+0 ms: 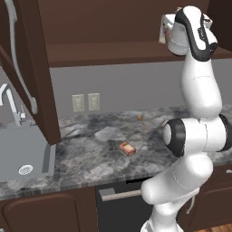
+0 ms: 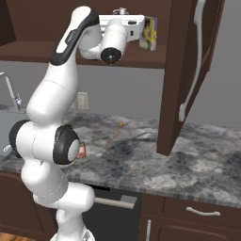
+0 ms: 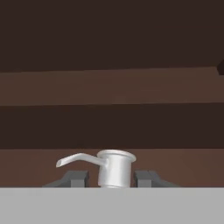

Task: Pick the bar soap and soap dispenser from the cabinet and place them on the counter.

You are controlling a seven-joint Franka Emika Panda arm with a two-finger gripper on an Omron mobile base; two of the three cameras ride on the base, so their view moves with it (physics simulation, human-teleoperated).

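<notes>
In your left base view, the arm reaches up into the cabinet (image 1: 113, 54) at 1 o'clock; the soap (image 1: 127, 148) lies on the counter (image 1: 90, 167) near centre, right of the sink (image 1: 22, 158).

In your right base view, the hand sits on the shelf at 12 o'clock, beside a yellow-and-blue box (image 2: 149, 33).

In your hand view, the gripper (image 3: 112, 178) pinches the dispenser (image 3: 111, 168) at 6 o'clock, 1 finger (image 3: 74, 178) each side of its pump top.

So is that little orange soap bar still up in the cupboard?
No, it is out: the bar soap lies flat on the counter, below the open cabinet.
</notes>
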